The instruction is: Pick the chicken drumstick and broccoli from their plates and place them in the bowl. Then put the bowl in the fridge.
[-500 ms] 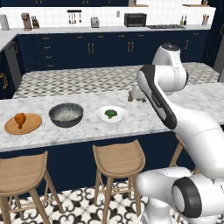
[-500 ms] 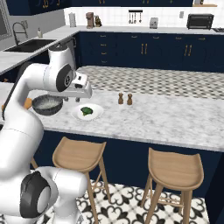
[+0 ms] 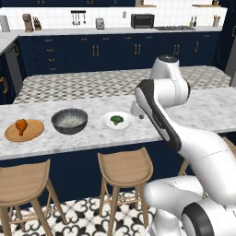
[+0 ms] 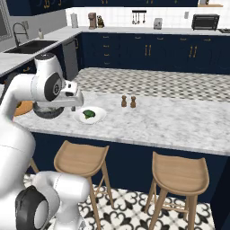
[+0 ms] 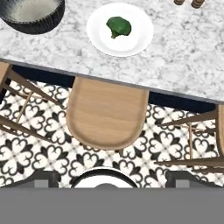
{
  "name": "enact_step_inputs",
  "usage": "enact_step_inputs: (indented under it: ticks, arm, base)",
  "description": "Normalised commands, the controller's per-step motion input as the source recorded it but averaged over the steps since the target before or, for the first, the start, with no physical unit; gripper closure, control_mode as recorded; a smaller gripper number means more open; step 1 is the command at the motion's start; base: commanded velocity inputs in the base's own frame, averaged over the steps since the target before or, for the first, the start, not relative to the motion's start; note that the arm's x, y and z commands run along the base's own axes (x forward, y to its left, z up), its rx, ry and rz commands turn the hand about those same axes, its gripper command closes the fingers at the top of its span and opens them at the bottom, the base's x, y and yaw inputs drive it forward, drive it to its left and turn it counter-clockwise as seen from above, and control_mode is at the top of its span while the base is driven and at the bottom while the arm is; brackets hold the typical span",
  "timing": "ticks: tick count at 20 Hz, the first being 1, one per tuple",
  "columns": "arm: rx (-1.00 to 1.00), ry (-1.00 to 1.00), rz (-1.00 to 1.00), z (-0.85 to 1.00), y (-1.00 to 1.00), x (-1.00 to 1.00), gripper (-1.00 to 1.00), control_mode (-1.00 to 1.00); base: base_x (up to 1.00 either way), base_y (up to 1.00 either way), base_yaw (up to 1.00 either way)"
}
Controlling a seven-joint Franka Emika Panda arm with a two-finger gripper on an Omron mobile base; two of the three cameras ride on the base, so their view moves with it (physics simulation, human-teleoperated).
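Status: no step done yet. Both food-handling steps plus fridge step are left.

1. Gripper (image 5: 112, 186): fingers apart, wide, holding nothing. It hangs above a wooden stool (image 5: 107, 113) on the near side of the counter (image 5: 188, 57), not yet over any plate.
2. Just beyond the gripper, past the counter edge: white plate (image 5: 138, 41) w/ broccoli (image 5: 118, 26) lying on it, untouched. Nearest target; judged to be the likely first pick.
3. Beyond and to the left of the gripper, beside the white plate: bowl (image 3: 69, 120), upright, no food inside.
4. Farther left, past the bowl, well apart from the gripper: wooden plate (image 3: 34, 132) w/ drumstick (image 3: 20, 125) resting on it.
5. Salt and pepper shakers (image 4: 128, 101) stand beyond and right of the white plate; not part of the job.
6. Fridge: cannot tell its location from these views.

Remaining: broccoli to bowl, drumstick to bowl, bowl to fridge.
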Motion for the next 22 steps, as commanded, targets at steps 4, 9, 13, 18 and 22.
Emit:
enact_step_inputs:
  ticks: [4, 9, 13, 18, 22]
  arm:
    - [-0.06, 0.09, 0.29, -0.30, 0.05, 0.66, -1.00, -1.00]
    - [-0.04, 0.11, 0.26, -0.25, 0.14, 0.92, -1.00, -1.00]
    - [-0.04, 0.14, 0.03, -0.34, 0.16, 0.89, -1.00, -1.00]
    - [-0.07, 0.01, 0.00, -0.52, 0.17, 0.72, -1.00, -1.00]
    - [-0.07, -0.01, 0.02, -0.65, 0.13, 0.54, -1.00, -1.00]
  base:
    - [0.00, 0.00, 0.00]
    - [0.00, 0.00, 0.00]
    - [0.00, 0.00, 0.00]
    - [0.00, 0.00, 0.00]
    - [0.00, 0.00, 0.00]
